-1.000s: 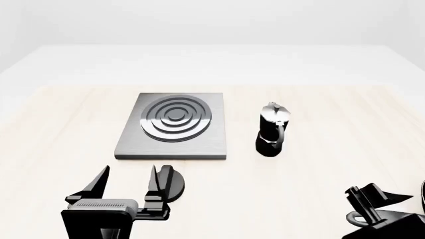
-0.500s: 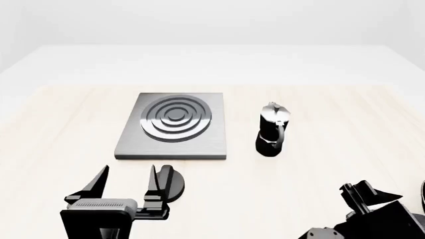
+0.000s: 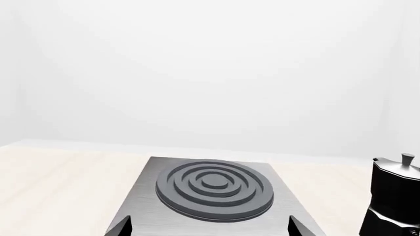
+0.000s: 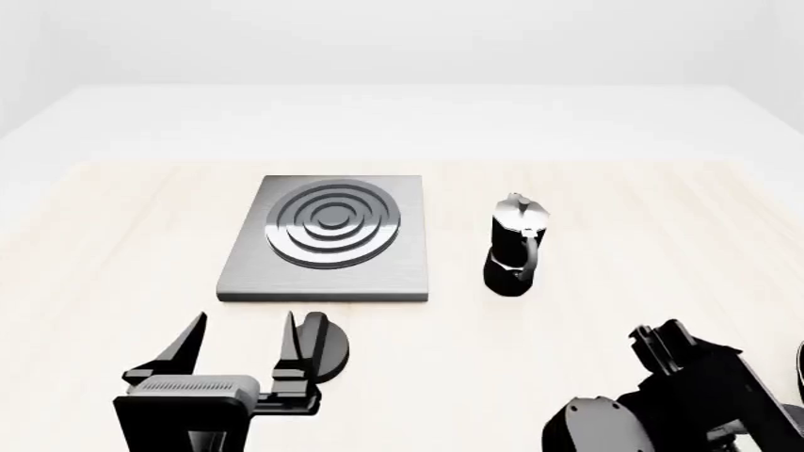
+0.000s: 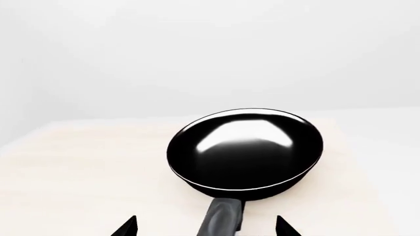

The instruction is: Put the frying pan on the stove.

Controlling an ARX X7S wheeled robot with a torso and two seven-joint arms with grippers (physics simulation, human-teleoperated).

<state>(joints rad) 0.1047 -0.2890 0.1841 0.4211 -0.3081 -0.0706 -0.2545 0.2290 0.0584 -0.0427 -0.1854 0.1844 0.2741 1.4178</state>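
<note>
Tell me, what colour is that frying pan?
Glossy black frying pan, with white reflections; clearest in the right wrist view.

The frying pan [image 5: 246, 152] is glossy black with pale highlights. The stove [image 4: 329, 239] is brushed grey with dark concentric rings, on a pale wood-grain surface [image 4: 603, 217].

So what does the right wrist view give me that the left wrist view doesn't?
Only the right wrist view shows the frying pan, sitting on the table with its handle pointing back between the open right fingers. Only the left wrist view shows the stove, nothing on its burner, and the moka pot beside it. Both share the pale wooden table and a pair of spread fingers holding nothing.
</note>
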